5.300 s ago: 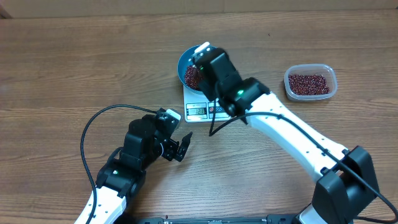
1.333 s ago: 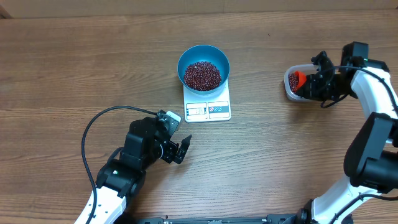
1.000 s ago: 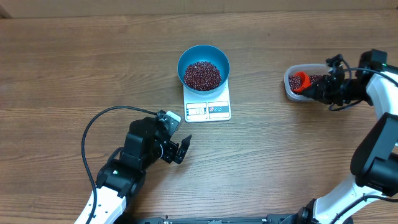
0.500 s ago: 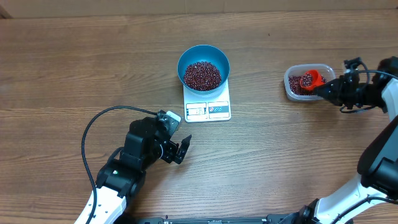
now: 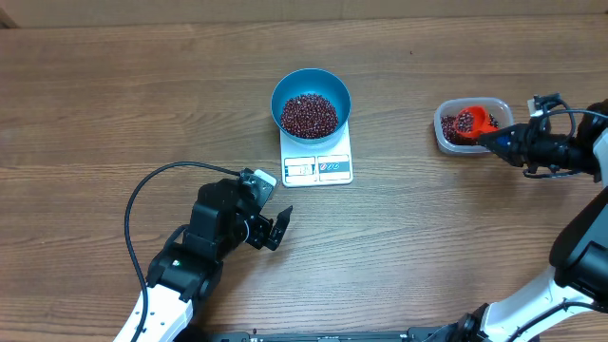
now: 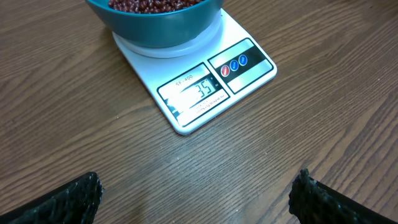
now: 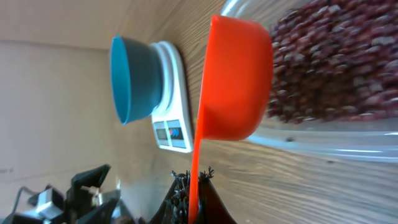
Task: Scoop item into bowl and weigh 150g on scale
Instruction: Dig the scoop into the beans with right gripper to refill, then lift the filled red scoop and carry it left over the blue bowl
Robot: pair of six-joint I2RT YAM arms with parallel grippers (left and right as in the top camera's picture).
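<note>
**Scoop at the tub, filled bowl on the scale**

Nearest, the left fingers (image 6: 71, 199) are spread wide and hold nothing, hanging well above the wood-grain bench (image 5: 114, 95). A black cable (image 5: 142, 190) loops beside that arm.

Ahead of them lies one kitchen scale (image 5: 318, 166). It is flat, white, rectangular and smooth, with a lit display window and a panel of three small round buttons along its near edge.

Off to the right, the right fingers (image 7: 181, 196) are clenched on the thin handle of one orange scoop (image 5: 472, 121), a glossy plastic one with a round cup. The cup is held upright above one clear tub (image 5: 503, 106), a rectangular plastic one with rounded corners that holds a loose layer of tiny oval beans.

Farthest, one round, deep, smooth blue bowl (image 5: 276, 99) sits on the scale's platform. It is heaped with red-brown beans (image 5: 309, 115), the second of two lots.
</note>
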